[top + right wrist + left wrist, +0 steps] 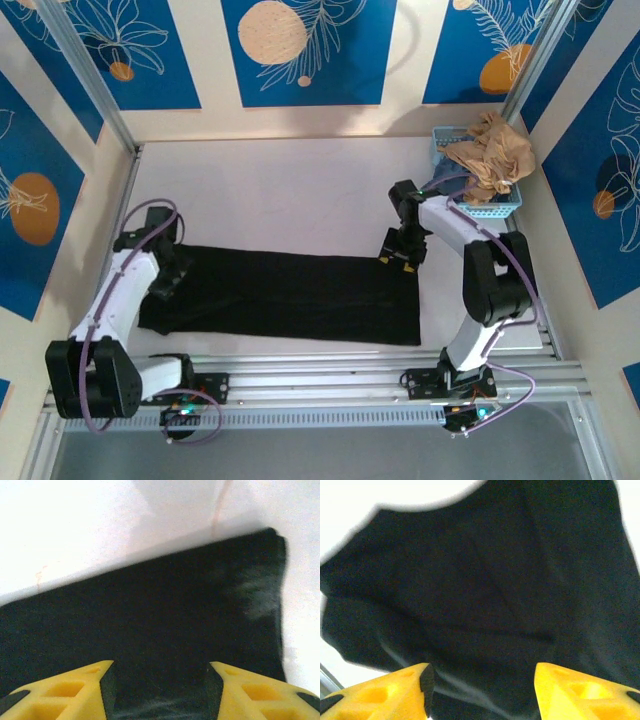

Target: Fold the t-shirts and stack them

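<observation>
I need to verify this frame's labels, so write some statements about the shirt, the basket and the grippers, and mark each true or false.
1. The black t-shirt lies stretched out on the white table. True.
2. The blue basket is empty. False: crumpled tan cloth sits in it.
3. The right gripper is shut. False: it is open, over a corner of the shirt.
4. The left gripper is open above the shirt. True.
</observation>
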